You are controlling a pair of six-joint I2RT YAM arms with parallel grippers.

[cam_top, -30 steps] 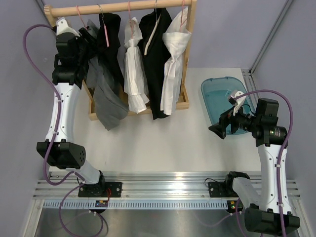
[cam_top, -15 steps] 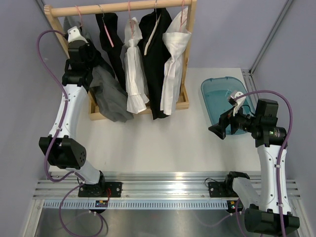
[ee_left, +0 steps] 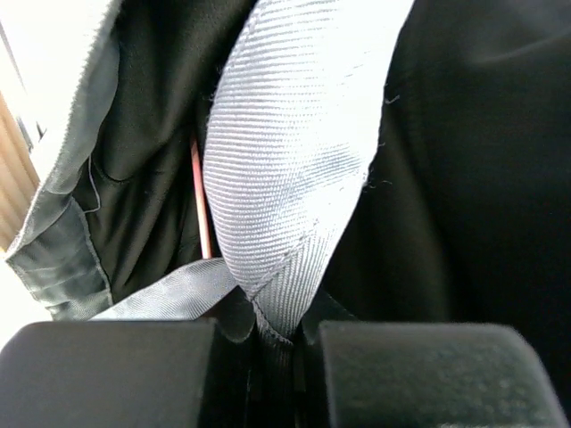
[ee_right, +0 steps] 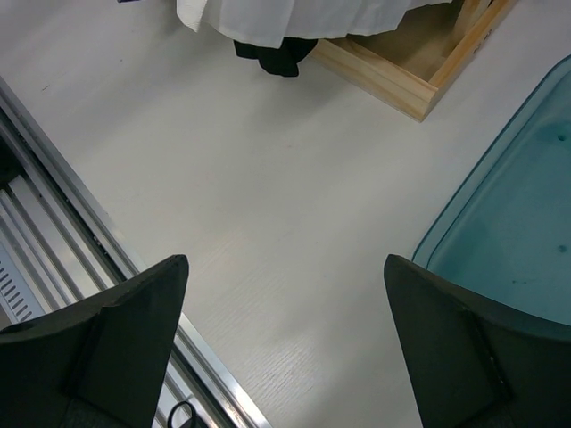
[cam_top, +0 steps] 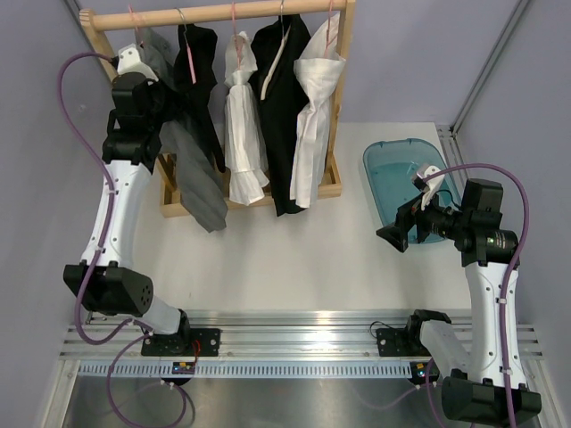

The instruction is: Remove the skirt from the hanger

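Skirt (cam_top: 192, 174) fold, upper left, sits pinched in the left gripper (ee_left: 268, 337) for pulling free (hanger (ee_left: 203, 223) behind). Right gripper (ee_right: 285, 348) gapes idle

Top external: high, behind the arm bases, looking down over the whole white table (cam_top: 294, 250), with the wooden clothes rack (cam_top: 214, 13) far left and the translucent teal plastic bin (cam_top: 393, 169) right. Left wrist: pressed right up against the grey woven skirt (ee_left: 294, 134), fabric fills frame. Right wrist: mid-height, angled down toward the rack; shares table, rack base corner, bin edge, metal rail (ee_right: 53, 205) with top view.
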